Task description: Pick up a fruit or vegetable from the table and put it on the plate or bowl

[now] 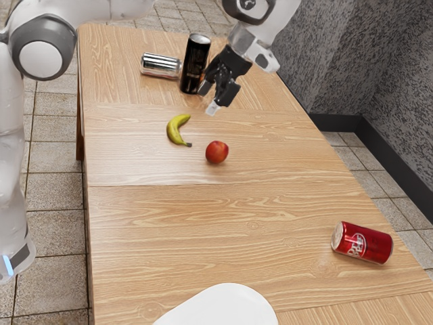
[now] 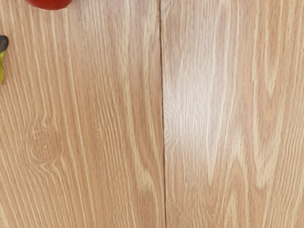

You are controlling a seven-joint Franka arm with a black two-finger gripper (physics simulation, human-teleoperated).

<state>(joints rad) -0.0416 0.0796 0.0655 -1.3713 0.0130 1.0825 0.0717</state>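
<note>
The plate [image 1: 218, 309] is cut off by the exterior view's lower edge. The wrist view's edges crop the apple [image 2: 49, 4] and the banana [image 2: 2, 59].

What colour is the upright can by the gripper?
The upright can is black, best seen in the exterior view.

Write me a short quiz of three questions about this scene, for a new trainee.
1. True or false: the gripper holds a fruit.
2. The black can is: A) upright, B) lying on its side, C) tilted.
3. Fill in: the fruit nearer the plate is the ___.

Key: 1. false; 2. A; 3. apple.
</note>
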